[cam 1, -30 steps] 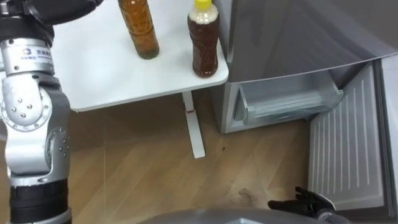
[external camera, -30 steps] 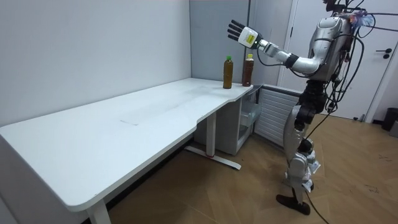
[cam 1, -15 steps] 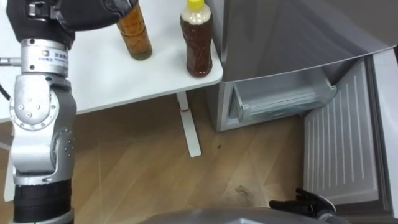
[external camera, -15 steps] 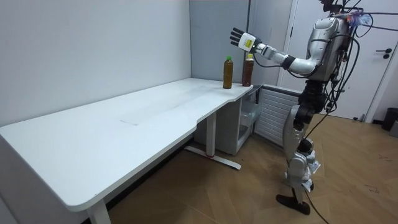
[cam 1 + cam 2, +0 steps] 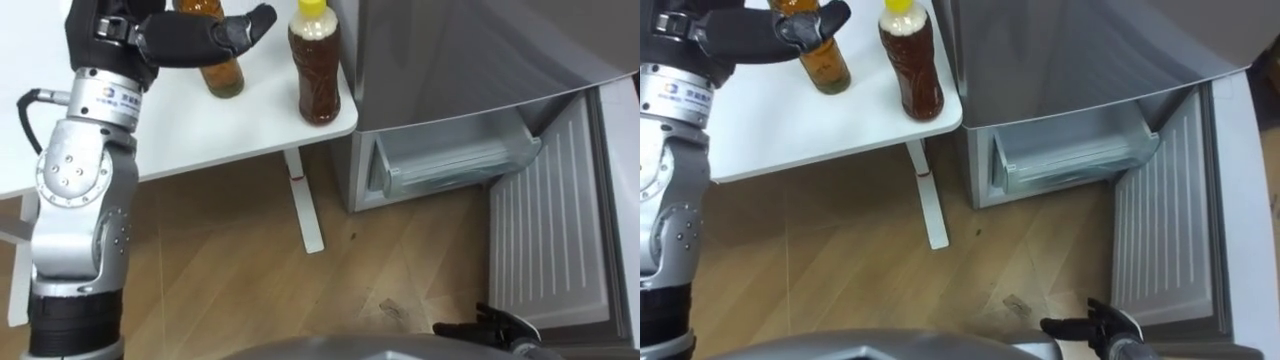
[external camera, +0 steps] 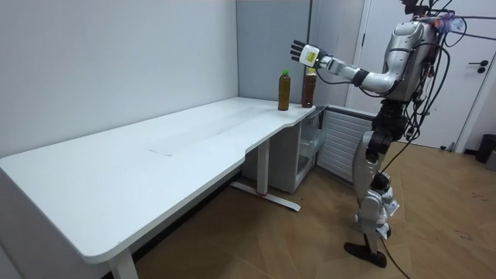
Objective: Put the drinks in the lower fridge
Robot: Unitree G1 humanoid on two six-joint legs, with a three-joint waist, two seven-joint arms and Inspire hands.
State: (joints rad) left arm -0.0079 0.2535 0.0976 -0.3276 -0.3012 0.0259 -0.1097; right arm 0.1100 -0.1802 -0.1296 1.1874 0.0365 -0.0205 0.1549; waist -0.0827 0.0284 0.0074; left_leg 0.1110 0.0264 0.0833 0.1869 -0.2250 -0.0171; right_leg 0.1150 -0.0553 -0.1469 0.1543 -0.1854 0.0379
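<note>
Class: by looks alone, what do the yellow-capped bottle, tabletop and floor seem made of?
Yellow-capped bottle: probably clear plastic, with see-through, ribbed walls. Tabletop: smooth matte white, likely laminate. Floor: wood or wood-look planks, with grain and seams.

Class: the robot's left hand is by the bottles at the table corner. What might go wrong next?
The open left hand is close to the amber bottle; a clumsy grasp might tip it against the yellow-capped bottle. Both stand near the table corner, so a knocked bottle could fall to the floor.
</note>
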